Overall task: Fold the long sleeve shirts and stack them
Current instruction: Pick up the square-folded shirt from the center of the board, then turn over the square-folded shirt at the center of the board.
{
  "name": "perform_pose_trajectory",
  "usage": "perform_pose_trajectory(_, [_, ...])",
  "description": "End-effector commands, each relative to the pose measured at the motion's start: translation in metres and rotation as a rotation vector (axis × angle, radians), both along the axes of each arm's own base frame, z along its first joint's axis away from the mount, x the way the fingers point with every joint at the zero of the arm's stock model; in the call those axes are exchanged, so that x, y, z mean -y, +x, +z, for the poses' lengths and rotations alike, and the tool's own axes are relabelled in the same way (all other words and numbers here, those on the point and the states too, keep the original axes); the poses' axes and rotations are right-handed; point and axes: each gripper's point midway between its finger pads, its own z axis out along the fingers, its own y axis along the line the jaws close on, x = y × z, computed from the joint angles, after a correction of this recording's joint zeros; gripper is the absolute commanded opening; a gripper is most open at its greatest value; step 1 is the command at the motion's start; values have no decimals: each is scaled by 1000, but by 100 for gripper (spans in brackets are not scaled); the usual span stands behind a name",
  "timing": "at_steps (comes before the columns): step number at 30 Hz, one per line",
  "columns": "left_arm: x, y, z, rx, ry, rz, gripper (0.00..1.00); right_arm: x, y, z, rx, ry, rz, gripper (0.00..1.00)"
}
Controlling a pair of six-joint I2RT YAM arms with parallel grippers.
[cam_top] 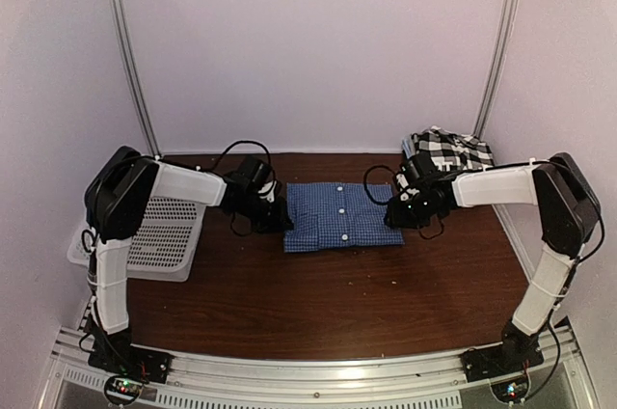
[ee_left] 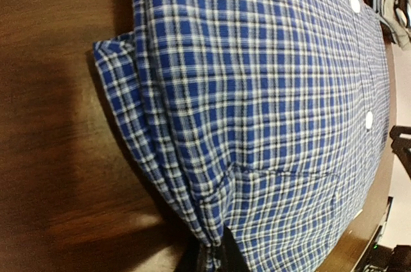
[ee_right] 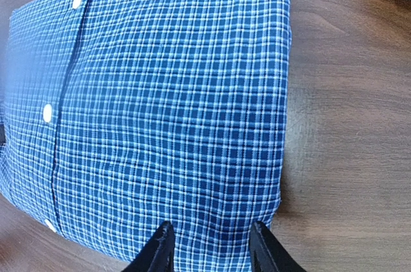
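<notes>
The blue fine-checked shirt (cam_top: 342, 216) lies folded in a rectangle at the middle of the table, its white buttons facing up. At its left edge my left gripper (cam_top: 280, 216) is shut on a bunched fold of the blue cloth (ee_left: 270, 92), which is pinched between the dark fingers (ee_left: 215, 259). My right gripper (cam_top: 395, 214) is at the shirt's right edge, open. Its two black fingertips (ee_right: 160, 249) straddle the corner of the blue shirt (ee_right: 160, 92) without pinching it. The black-and-white checked shirt (cam_top: 448, 150) lies folded on a stack at the back right, behind the right arm.
A white mesh basket (cam_top: 164, 231) stands at the left side of the table, under the left arm. The dark wood table (cam_top: 318, 303) shows bare in front of the shirt. Pale walls close in the back and both sides.
</notes>
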Motion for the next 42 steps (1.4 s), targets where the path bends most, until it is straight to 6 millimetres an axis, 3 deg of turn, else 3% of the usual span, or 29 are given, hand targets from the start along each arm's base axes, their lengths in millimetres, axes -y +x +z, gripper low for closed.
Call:
perform_pose_trajectory(1, [10, 3, 12, 17, -17, -16, 0, -3, 3, 18, 39, 0, 2, 42])
perform_pose_trajectory(7, [-4, -9, 36, 35, 2, -46, 0, -16, 7, 21, 51, -24, 21, 42])
perform_pose_trajectory(13, [-35, -28, 59, 47, 15, -77, 0, -49, 15, 27, 76, -55, 52, 42])
perform_pose_trajectory(20, [-81, -45, 79, 45, 33, -90, 0, -99, 18, 6, 48, -64, 90, 37])
perform_pose_trajectory(24, [-102, -49, 94, 60, 30, -90, 0, -142, 12, -10, 30, -62, 142, 36])
perform_pose_trajectory(30, [-131, -35, 136, 147, 60, -69, 0, -193, -1, -25, 23, -37, 189, 33])
perform_pose_trajectory(38, [-116, -16, 213, 291, 4, -135, 0, -269, -9, -23, 28, 152, 249, 33])
perform_pose_trajectory(42, [-104, -8, 242, 337, -58, -163, 0, -303, 2, -8, 57, 299, 248, 33])
